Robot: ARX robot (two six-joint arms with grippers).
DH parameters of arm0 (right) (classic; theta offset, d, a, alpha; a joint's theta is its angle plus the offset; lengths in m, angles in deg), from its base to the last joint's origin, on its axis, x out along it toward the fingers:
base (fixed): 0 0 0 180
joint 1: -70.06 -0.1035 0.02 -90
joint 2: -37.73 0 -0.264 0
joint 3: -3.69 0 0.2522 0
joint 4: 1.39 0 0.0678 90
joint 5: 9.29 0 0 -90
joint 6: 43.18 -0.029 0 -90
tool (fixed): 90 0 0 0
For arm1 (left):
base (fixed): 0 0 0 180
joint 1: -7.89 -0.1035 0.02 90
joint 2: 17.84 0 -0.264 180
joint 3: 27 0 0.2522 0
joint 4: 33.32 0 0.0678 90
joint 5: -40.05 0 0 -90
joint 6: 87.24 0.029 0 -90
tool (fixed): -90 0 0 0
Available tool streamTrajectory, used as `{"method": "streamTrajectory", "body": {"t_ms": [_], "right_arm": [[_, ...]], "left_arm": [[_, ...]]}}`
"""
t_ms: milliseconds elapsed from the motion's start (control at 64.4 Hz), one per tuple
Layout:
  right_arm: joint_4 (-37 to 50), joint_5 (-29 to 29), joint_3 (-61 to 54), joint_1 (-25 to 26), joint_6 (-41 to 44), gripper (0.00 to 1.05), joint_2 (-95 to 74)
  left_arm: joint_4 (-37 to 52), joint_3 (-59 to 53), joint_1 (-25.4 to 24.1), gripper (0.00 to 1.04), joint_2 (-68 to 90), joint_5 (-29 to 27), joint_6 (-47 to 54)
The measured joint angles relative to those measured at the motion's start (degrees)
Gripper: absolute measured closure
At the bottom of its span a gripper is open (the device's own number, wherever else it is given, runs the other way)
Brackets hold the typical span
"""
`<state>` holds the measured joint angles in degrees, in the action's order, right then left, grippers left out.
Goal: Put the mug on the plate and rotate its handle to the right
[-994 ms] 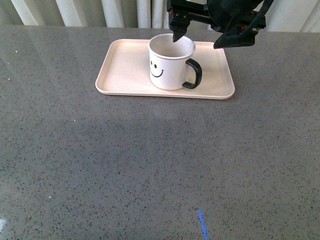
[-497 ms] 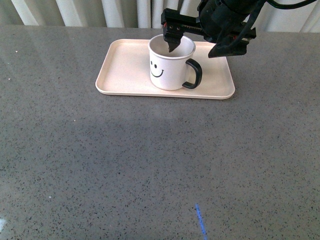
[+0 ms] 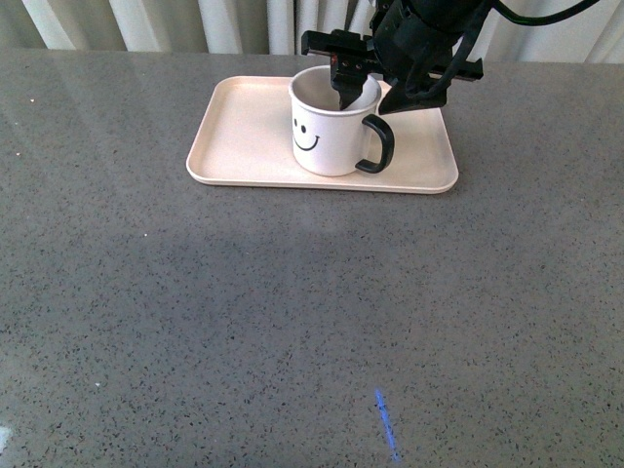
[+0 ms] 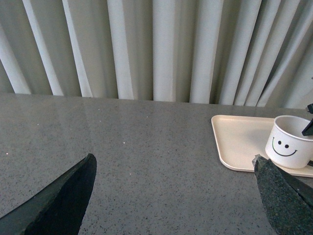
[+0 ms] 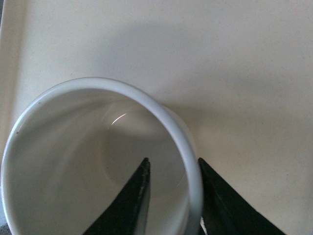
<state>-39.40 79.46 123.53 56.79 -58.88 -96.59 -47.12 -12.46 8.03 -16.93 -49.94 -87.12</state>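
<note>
**Currently: mug seated on plate, right claw astride the rim**

The mug point(image 3: 327, 132) stands upright on the plate point(image 3: 244, 136), right of the plate's centre, smiley face towards the front camera. Its handle point(image 3: 378, 144) points right and slightly towards the camera, so any remaining rotation is probably small.

Handling: the mug appears rigid, glossy and light, and likely breakable. The smooth wall may slip in a pinch grip. Take hold across the rim wall or at the handle loop, and turn it slowly.

Contents: the mug is empty. The plate carries only the mug.

The right claw point(image 5: 172, 166) is parted, with one finger inside the mug and one outside, not visibly clamped on the wall. The left claw point(image 4: 173, 159) is spread wide and empty, above the tabletop point(image 3: 292, 312), well apart from the plate.
</note>
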Motion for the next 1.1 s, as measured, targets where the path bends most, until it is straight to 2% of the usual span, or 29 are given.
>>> {"method": "streamTrajectory", "body": {"t_ms": [124, 295, 435, 808, 1103], "right_arm": [[-1.11, -0.07, 1.07, 0.02, -0.35, 1.03, -0.02], [-3.45, -0.22, 3.02, 0.46, -0.44, 1.03, -0.02], [-6.05, -0.79, 6.16, 1.57, 3.02, 1.03, -0.02], [-13.88, -7.15, 16.59, 4.33, 23.87, 1.03, -3.8], [-17.11, -9.97, 21.55, 3.43, 32.26, 1.03, -7.08]], "left_arm": [[0.0, 0.0, 0.0, 0.09, 0.0, 0.0, 0.0], [0.0, 0.0, 0.0, 0.09, 0.0, 0.0, 0.0], [0.0, 0.0, 0.0, 0.09, 0.0, 0.0, 0.0], [0.0, 0.0, 0.0, 0.09, 0.0, 0.0, 0.0], [0.0, 0.0, 0.0, 0.09, 0.0, 0.0, 0.0]]}}
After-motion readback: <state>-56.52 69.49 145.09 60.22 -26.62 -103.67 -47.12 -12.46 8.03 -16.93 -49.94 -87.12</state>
